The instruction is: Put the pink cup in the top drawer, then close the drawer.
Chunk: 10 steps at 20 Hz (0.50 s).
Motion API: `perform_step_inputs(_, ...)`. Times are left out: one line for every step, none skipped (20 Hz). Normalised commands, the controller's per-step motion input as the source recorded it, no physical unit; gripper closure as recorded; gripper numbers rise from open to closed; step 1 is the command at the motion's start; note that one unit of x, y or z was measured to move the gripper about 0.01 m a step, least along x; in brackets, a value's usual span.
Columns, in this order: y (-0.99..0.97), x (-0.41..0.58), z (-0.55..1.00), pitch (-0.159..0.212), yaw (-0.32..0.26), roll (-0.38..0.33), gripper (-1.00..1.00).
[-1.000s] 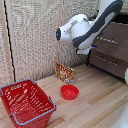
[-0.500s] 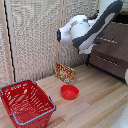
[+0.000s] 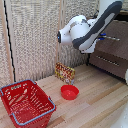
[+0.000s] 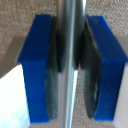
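Since the earlier exterior views, the arm has shifted slightly and the jaws have closed; the gripper (image 4: 69, 65) has its jaws clamped on a silver bar handle (image 4: 69, 30) of the storage unit (image 3: 112, 50); pink recepticle not visible, presumably already stowed; closing the drawer appears under way.

We read this as staged home-like room, likely lab mock-up. Evidence: pale wood plank floor (image 3: 95, 107), woven beige wall panels (image 3: 35, 40), wood-grain chest (image 3: 112, 50) with silver bar handles at exterior view's right. Red basket (image 3: 26, 102), red bowl (image 3: 69, 92), small patterned box (image 3: 65, 72) sit on floor. White robot arm (image 3: 87, 30) works here.
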Motion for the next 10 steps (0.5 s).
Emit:
perform_step_inputs(-0.81, -0.149, 0.37, 0.008, 0.028, -0.051, 1.0)
perform_step_inputs(-0.82, -0.146, 0.39, 0.016, 0.027, -0.046, 1.0)
perform_step_inputs(-0.81, -0.14, 0.42, 0.029, 0.026, -0.046, 1.0)
perform_step_inputs(-0.81, -0.143, 0.44, 0.044, 0.026, -0.04, 1.0)
perform_step_inputs(-0.79, -0.151, 0.45, 0.056, 0.025, -0.045, 1.0)
perform_step_inputs(-0.77, -0.194, 0.48, 0.06, 0.021, -0.052, 1.0)
perform_step_inputs(-0.78, -0.223, 0.48, 0.065, 0.019, -0.051, 1.0)
perform_step_inputs(-0.77, -0.251, 0.48, 0.065, 0.015, -0.057, 1.0)
perform_step_inputs(-0.79, -0.277, 0.48, 0.058, 0.015, -0.052, 1.0)
perform_step_inputs(-0.85, -0.266, 0.45, 0.052, 0.02, -0.036, 1.0)
